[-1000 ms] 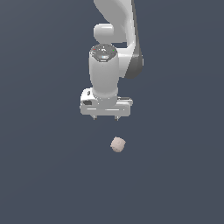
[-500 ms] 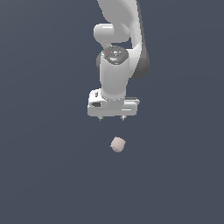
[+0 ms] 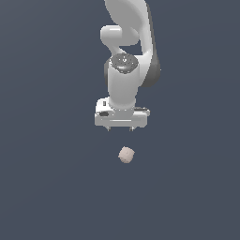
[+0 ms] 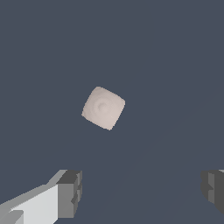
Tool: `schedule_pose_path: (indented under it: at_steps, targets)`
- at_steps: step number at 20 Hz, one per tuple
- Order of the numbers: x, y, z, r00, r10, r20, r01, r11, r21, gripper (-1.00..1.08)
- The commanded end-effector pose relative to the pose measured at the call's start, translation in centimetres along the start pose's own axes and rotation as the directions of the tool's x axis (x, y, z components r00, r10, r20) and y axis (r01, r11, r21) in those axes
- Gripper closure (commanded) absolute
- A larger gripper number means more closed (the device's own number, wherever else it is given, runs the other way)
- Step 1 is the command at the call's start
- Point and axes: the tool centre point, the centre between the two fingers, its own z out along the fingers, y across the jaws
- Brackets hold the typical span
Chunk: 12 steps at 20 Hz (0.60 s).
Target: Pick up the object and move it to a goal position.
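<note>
The white arm comes down from the top of the exterior view, and at its end the gripper points straight down at the dark grey floor. Its jaws are spread wide apart and hold nothing; in the wrist view one finger and the other finger stand at the two sides with a broad gap between them.

The object is a small pinkish lump that lies on the floor, just below the gripper in the exterior view and a little toward that view's right. It is apart from both fingers. In the wrist view the object is not in the middle of the gap but nearer to one finger (the one with the white body behind it).

The step in hand seems to be the approach before the grasp. To do it well, the gripper should first move sideways until the lump is centred between the fingers, then go down with the jaws open, and close only when the pads are level with the middle of the lump. The blunt faces may let it turn or slip, so a slow closing is safer.
</note>
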Motion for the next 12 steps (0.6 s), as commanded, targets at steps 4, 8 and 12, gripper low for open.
schedule_pose_path:
  at_steps: [4,8,12]
  targets:
    - [1.0,-0.5,1.3,0.997,0.080,0.003,-0.080,0.997,0.007,-0.92]
    - [2.1,-1.1,2.7,0.986,0.165,0.007,-0.165,0.986,0.013,-0.92]
    - [3.2,-1.8,4.5,0.964,0.265,0.013,-0.265,0.964,0.019,-0.92]
